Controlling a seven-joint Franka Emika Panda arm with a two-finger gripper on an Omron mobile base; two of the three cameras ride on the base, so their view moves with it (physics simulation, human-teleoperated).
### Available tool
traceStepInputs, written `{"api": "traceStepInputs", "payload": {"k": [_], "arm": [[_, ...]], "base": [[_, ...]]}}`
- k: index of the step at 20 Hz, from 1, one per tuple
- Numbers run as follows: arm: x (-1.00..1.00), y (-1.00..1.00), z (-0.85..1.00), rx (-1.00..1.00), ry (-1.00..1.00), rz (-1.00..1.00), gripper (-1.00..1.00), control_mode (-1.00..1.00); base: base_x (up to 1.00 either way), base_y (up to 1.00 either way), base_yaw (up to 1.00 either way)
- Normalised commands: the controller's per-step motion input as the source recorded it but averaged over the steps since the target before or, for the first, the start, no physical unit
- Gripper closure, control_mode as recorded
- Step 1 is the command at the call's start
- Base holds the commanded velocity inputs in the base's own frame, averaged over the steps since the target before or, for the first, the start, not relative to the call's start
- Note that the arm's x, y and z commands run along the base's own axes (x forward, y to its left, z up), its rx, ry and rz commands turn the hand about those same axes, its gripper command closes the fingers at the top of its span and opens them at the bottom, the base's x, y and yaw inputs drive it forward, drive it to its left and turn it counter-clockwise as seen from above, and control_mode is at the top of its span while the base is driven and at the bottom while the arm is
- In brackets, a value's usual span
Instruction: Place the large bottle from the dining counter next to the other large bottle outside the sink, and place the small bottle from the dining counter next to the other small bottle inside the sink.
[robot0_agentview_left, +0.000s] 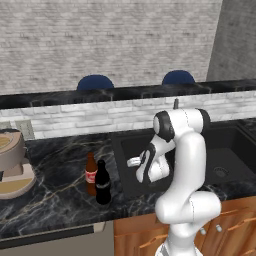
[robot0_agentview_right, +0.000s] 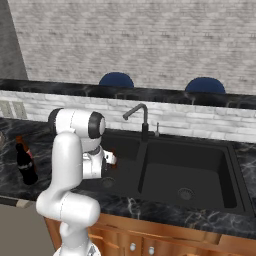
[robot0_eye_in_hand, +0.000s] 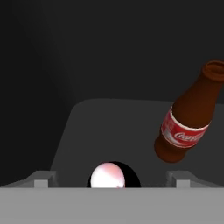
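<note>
Left base view: the white arm rises from the lower right, bends at an elbow above the sink (robot0_agentview_left: 227, 150) and folds back down, so that its hand hangs low in the left basin. The end effector (robot0_agentview_left: 133, 162) points down toward the basin's floor; from here I cannot tell how wide it stands. On the black marble worktop (robot0_agentview_left: 60, 190) left of the sink, the tall black bottle (robot0_agentview_left: 103, 182) stands upright just beside the amber-brown bottle (robot0_agentview_left: 91, 173), the black one nearer the front edge. Behind the white brick backsplash runs the dining counter (robot0_agentview_left: 125, 92), with two blue stools (robot0_agentview_left: 95, 81) beyond it. A wooden, round appliance sits at the far left.

Right base view: the arm rises from the lower left, its wrist reaching into the left basin of the sink (robot0_agentview_right: 200, 165) below the curved faucet (robot0_agentview_right: 139, 117). A small reddish and pale patch shows at the hand. At the left edge the black bottle (robot0_agentview_right: 26, 165) stands with the amber-brown one partly hidden behind it.

Hand view: the two fingertips (robot0_eye_in_hand: 43, 178) stand wide apart at the bottom, with nothing clamped between them. Between and below them lies a small pale-pink rounded thing (robot0_eye_in_hand: 107, 176), apparently the small bottle, on the grey sink floor. To the right a small brown bottle with a red label (robot0_eye_in_hand: 188, 116) leans tilted.
</note>
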Motion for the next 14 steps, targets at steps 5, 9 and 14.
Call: {"api": "traceStepInputs", "payload": {"k": [5,9,14], "arm": [[0.00,-0.01,0.00,0.00,-0.01,0.00,-1.00,-1.00],[0.00,-0.04,0.01,0.00,-0.01,0.00,-1.00,-1.00],[0.00,-0.01,0.06,0.00,-0.01,0.00,-1.00,-1.00]], "base": [[0.00,0.00,0.00],[0.00,0.00,0.00],[0.00,0.00,0.00]]}}
